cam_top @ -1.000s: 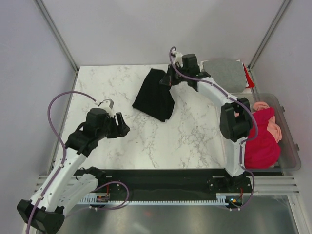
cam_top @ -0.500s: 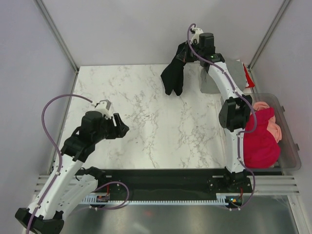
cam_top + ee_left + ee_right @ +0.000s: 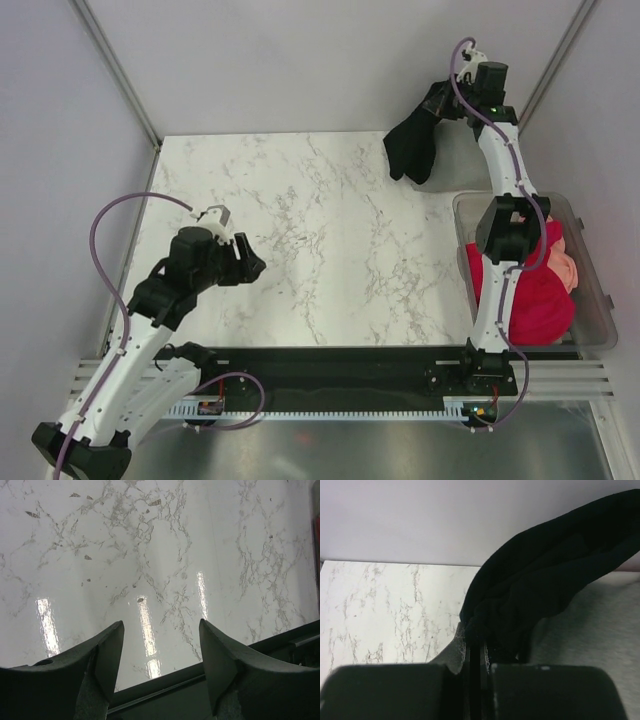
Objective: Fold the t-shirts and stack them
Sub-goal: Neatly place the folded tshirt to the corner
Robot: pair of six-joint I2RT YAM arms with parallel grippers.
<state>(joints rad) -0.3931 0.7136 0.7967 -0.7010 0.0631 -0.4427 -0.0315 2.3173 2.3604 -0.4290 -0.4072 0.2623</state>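
the right gripper (image 3: pixel 441 104) is clamping shut on a bunched edge of the black t-shirt (image 3: pixel 411 150) and holding it high over the far right corner of the marble table (image 3: pixel 300 220). the shirt is hanging down in a loose, folded-over bundle, and from the top view i cannot tell whether its lower end is touching anything. in the right wrist view the jaws are pressing together on a gathered wad of black cloth, and the grey t-shirt (image 3: pixel 590 630) is lying flat just beneath and to the right. the crimson t-shirt (image 3: pixel 535 300) and the salmon-pink t-shirt (image 3: pixel 566 270) are sitting heaped in the clear plastic tub (image 3: pixel 560 197) at the right edge.

the left gripper (image 3: pixel 250 262) is hovering over bare marble near the left side with its fingers (image 3: pixel 111 650) standing apart and nothing between them.

the black shirt is looking light, limp and fully soft — it is likely to sag and swing from any single pinch, so one grip is giving little control over its shape. taking it at two separated points along a hem or the shoulders seems the surer way to spread it flat.
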